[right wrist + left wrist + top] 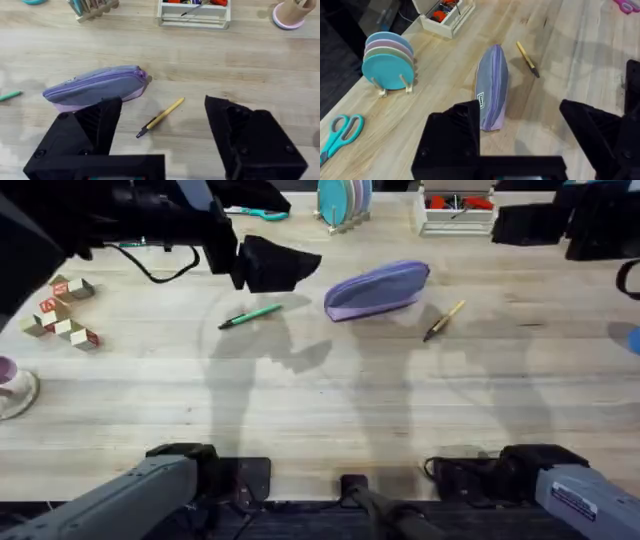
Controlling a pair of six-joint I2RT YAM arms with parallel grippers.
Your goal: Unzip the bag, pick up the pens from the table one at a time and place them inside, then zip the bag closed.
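Observation:
The lavender bag [378, 288] lies on the wooden table [330, 400] past the middle, and its zipper looks closed. The green pen [252, 315] rests to its left, the yellow pen [443, 321] with a dark tip to its right. My left gripper [270, 265] hovers open above the table, left of the bag and beyond the green pen. In its wrist view the left gripper [517, 107] is empty, with the bag [492, 85] and yellow pen [527, 58] ahead. My right gripper [164, 130] is open and empty, raised to the right of the yellow pen [160, 117] and beyond it.
Along the far edge are teal scissors [255, 213], a rack of plates [343, 200] and a white organiser tray [457, 208]. Wooden blocks [62, 310] and a cup on a saucer [10, 385] sit at the left. A pink cup [290, 12] stands beside the tray.

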